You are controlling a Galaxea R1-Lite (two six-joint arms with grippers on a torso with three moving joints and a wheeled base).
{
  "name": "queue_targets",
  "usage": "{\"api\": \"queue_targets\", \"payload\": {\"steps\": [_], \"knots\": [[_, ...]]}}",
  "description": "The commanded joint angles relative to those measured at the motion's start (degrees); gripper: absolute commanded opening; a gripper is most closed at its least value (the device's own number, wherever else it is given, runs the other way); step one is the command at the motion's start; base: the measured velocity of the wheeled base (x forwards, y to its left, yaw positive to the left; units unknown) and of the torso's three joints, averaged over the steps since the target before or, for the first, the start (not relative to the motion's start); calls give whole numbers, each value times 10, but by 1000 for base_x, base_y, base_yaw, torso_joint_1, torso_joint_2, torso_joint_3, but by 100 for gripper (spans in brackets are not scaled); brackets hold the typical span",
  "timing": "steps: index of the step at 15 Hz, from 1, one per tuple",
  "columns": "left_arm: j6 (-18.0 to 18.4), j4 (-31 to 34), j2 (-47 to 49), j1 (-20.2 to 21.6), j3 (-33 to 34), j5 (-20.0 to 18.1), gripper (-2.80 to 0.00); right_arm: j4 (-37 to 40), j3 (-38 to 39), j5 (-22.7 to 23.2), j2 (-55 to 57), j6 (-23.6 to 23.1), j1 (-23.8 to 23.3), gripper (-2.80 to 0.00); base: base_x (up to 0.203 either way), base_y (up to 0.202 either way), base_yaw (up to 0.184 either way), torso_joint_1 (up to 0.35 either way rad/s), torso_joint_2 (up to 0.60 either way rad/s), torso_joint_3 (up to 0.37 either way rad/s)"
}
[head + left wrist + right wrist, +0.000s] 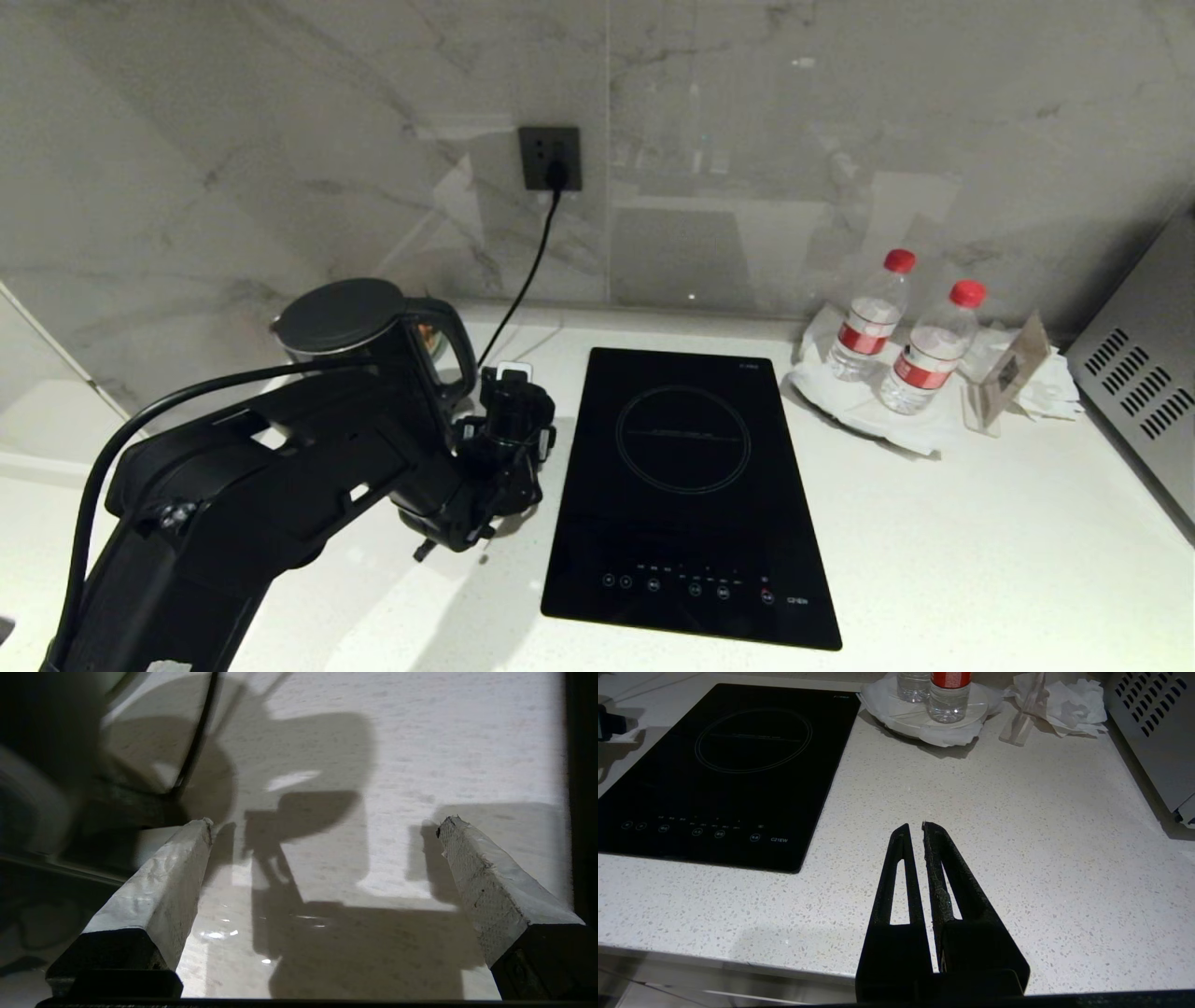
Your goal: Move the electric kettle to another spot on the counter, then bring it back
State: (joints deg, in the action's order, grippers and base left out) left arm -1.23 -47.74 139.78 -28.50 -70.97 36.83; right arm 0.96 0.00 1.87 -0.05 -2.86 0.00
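The electric kettle (341, 317), glossy black with a flat lid and a loop handle (451, 347), stands at the back left of the white counter (934, 523). My left arm (280, 485) reaches across its front and hides most of the body. In the left wrist view the left gripper (324, 821) hangs open over bare counter (420, 742), nothing between its taped fingers (472, 858). The kettle (37, 765) is a dark blur just beside one finger. My right gripper (913, 828) is shut and empty, parked over the counter's front edge.
A black induction cooktop (691, 485) lies right of the left gripper. A cord (523, 280) runs from the wall socket (550, 159) down behind the kettle. Two water bottles (868, 327) stand on white paper at back right, next to a steel appliance (1148, 392).
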Motion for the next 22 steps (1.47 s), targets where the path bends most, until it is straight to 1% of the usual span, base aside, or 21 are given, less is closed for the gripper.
{"api": "queue_targets", "payload": {"steps": [1, 3, 5, 8, 12, 15, 17, 20, 22], "knots": [[-1, -6, 5, 11, 3, 3, 0, 0, 0, 0, 0, 0, 0, -280, 0, 0, 0, 0, 0, 0], [-2, -8, 0, 17, 13, 3, 0, 0, 0, 1, 0, 0, 0, -280, 0, 0, 0, 0, 0, 0], [-1, -29, -8, 18, 33, 3, 0, 0, 0, 0, 0, 0, 0, -280, 0, 0, 0, 0, 0, 0], [-1, -37, -8, 18, 35, 14, 0, 0, 0, 0, 0, 0, 0, -280, 0, 0, 0, 0, 0, 0], [-2, -37, -6, 13, 36, 17, 0, 0, 0, 1, 0, 0, 0, -280, 0, 0, 0, 0, 0, 0], [-4, -41, -9, -2, 64, 15, 0, 0, 0, 1, 0, 0, 0, -280, 0, 0, 0, 0, 0, 0], [-5, -71, -6, -7, 78, 16, 0, 0, 0, 1, 0, 0, 0, -280, 0, 0, 0, 0, 0, 0], [-6, -92, -1, -6, 89, 22, 0, 0, 0, 1, 0, 0, 0, -280, 0, 0, 0, 0, 0, 0], [-6, -144, -3, -2, 114, 37, 0, 0, 0, 1, 0, 0, 0, -280, 0, 0, 0, 0, 0, 0]]}}
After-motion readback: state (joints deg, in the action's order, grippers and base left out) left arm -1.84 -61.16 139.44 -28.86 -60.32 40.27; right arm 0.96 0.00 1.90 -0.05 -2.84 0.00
